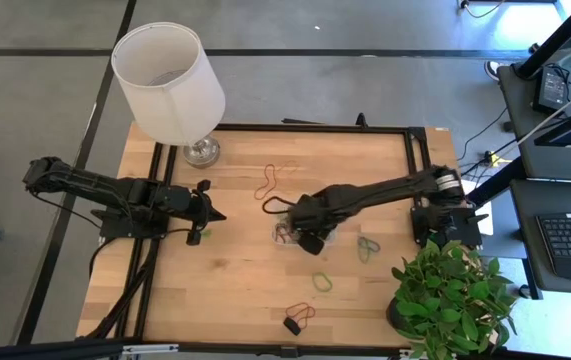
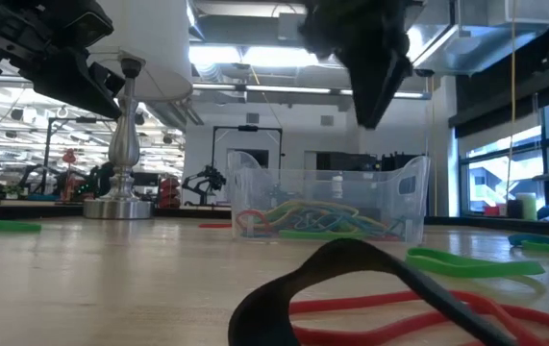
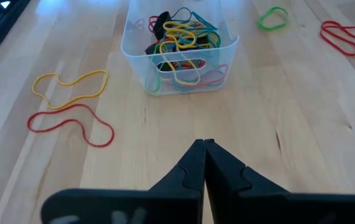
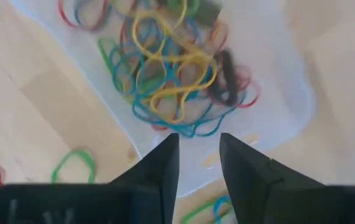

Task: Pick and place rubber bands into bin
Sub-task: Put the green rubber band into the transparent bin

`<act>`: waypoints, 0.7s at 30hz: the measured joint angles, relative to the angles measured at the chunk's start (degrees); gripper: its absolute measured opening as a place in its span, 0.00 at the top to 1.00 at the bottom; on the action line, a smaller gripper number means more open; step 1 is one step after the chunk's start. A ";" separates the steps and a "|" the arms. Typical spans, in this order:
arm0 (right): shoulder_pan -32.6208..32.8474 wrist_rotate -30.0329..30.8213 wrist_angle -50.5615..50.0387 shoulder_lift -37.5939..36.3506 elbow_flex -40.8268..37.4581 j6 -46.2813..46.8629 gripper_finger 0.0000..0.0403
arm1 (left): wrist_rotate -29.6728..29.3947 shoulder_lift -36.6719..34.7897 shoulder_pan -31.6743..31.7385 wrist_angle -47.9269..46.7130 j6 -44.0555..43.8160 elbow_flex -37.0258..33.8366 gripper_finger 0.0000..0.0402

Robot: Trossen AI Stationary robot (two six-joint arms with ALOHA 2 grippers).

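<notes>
We find the small clear plastic rectangular bin near the middle of the pale wooden table, already holding a tangle of thin elastic rubber bands in yellow, blue, green, red and black. The right gripper hangs directly above the bin, its two dark fingers spread apart with nothing between them; in the low view it shows as a dark wedge above the bin's rim.

Loose bands lie scattered on the table around the bin. A yellow loop and a red loop lie together on the far side of the bin, towards the lamp. A green loop lies on the near side of the bin, and further towards the near edge a red loop lies touching a black loop. A green and blue pair lies to the right of the bin. One small green band lies just beside the left gripper.

The left gripper waits to the left of the bin, well apart from it, pointing towards it with its fingers pressed together and empty.

A lamp with a white cylindrical shade stands at the table's far left corner, and a green leafy potted plant at its near right corner.
</notes>
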 joint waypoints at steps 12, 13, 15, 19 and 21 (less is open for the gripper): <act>5.70 5.49 23.79 -29.11 -34.78 18.30 0.75 | -0.63 0.02 0.00 -0.06 -1.81 0.00 0.89; 6.08 5.48 26.79 -31.70 -38.09 20.05 0.76 | -0.14 0.12 0.00 -0.40 -3.13 0.00 0.87; 6.79 5.47 32.24 -36.54 -44.11 22.92 0.77 | 0.36 0.37 0.00 -1.04 -6.85 0.00 0.82; 7.28 5.52 41.32 -44.10 -53.88 26.27 0.78 | 1.28 1.63 0.00 -1.59 -14.42 0.00 0.69; 7.28 5.52 44.34 -46.89 -57.42 26.59 0.79 | 0.98 2.53 0.00 -1.41 -16.22 0.00 0.63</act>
